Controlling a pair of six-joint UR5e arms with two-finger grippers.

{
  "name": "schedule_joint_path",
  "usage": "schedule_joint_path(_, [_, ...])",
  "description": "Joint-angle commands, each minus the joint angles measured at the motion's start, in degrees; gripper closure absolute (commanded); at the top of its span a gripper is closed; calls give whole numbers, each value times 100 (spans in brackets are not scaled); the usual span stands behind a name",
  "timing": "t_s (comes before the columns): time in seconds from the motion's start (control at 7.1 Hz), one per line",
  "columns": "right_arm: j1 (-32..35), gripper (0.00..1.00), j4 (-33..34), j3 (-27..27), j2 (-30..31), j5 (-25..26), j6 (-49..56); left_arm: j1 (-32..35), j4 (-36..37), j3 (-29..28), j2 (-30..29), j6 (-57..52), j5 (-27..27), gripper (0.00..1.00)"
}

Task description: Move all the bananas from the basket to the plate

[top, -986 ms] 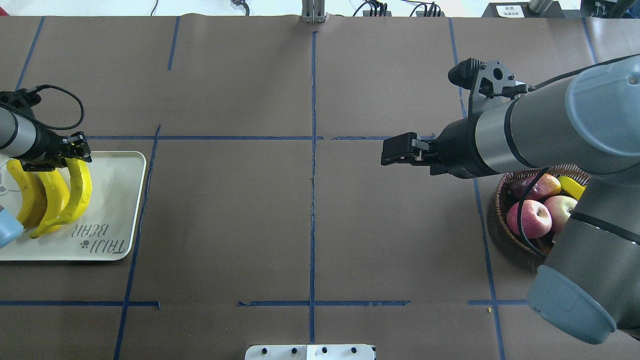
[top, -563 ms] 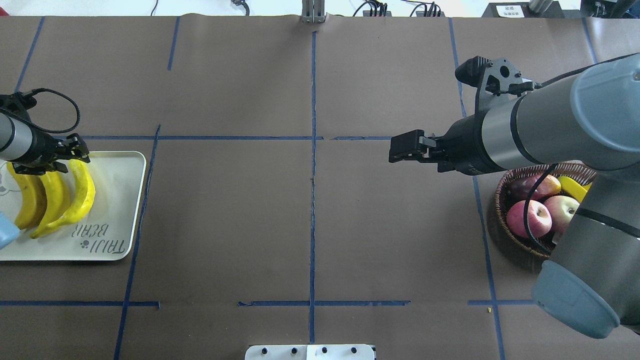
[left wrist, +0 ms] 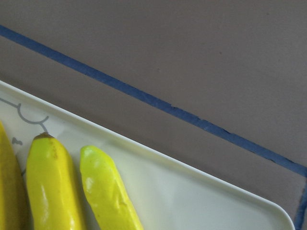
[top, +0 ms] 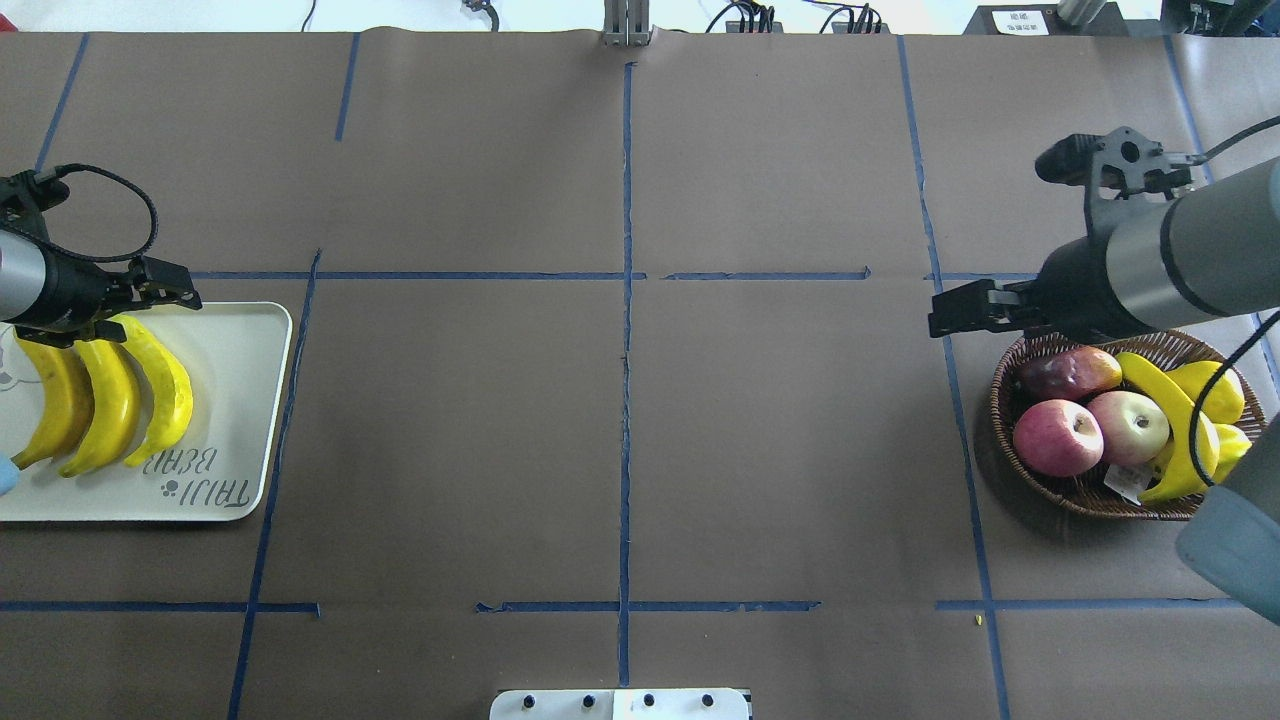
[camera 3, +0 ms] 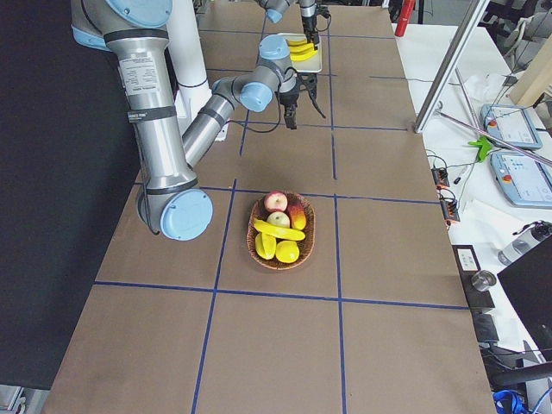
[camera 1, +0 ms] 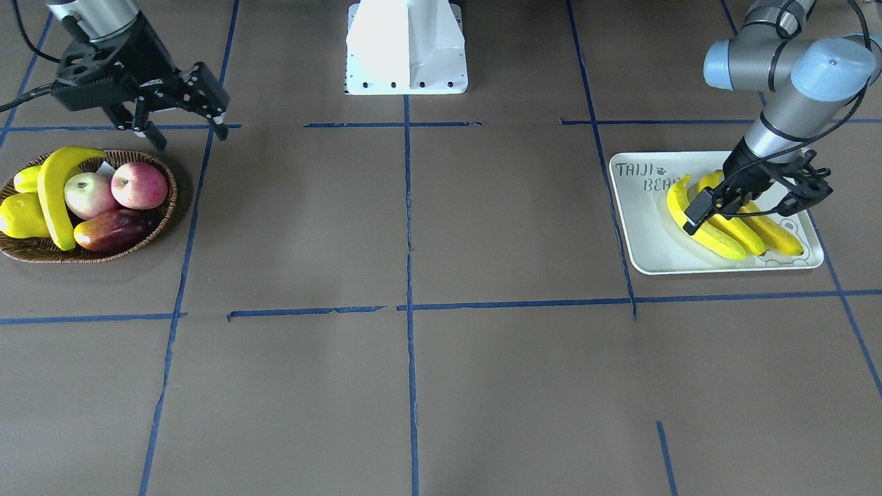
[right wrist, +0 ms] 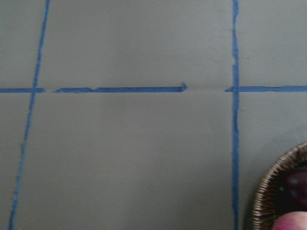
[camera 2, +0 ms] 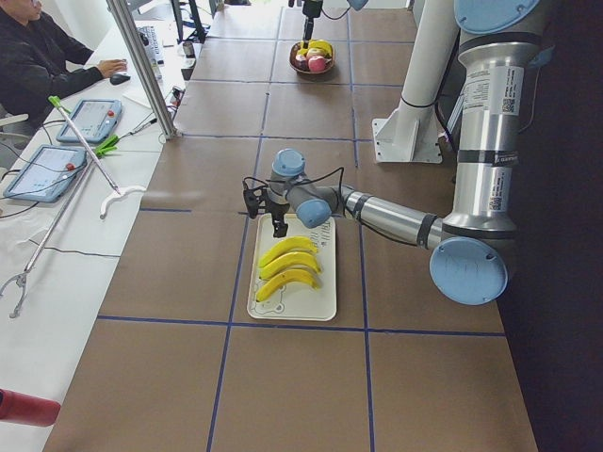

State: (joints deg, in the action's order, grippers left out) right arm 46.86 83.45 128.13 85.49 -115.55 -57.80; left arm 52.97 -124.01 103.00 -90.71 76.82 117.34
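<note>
Three bananas [top: 100,400] lie side by side on the plate [top: 240,400], curved the same way and touching or nearly so along their lengths. Packed like that, they leave you the bare lettered part of the plate for the last one. The fourth banana [top: 1170,420] is in the basket [top: 1000,440] at the other end of the tabletop [top: 620,450]. It is draped across the top of the heap, resting on the apples [top: 1060,438] and the plump yellow fruits [top: 1215,385], so nothing covers it and you should be able to reach it from above.

Your left hand [camera 1: 750,198] hangs over the blunt ends of the three bananas with its fingers spread wide. It grips nothing, and from these views I cannot tell whether a fingertip brushes the fruit.

Your right hand [camera 1: 191,138] is spread just as wide and carries nothing. It hovers over bare tabletop just beside the basket rim, on the side toward the middle of the tabletop. I judge it well placed to move in over the last banana.
</note>
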Motion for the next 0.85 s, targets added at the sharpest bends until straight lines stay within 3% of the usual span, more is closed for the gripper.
schedule_joint_path(0.0, [559,0,-1088,-68,1350,-579,409,-6,-1,544,-69,183,131,0])
schedule_joint_path(0.28, [1130,0,-1594,-304,2135,-1440,-316,-68,-1,590,-191,517,105,0])
schedule_joint_path(0.42, [1150,0,-2431,-663,2564,-1479,-503,-111,-1,590,-201,536,105,0])
schedule_joint_path(0.7, [1194,0,-5413,-2293,2718,-1793,-1814,-129,-1,634,-210,545,113,0])
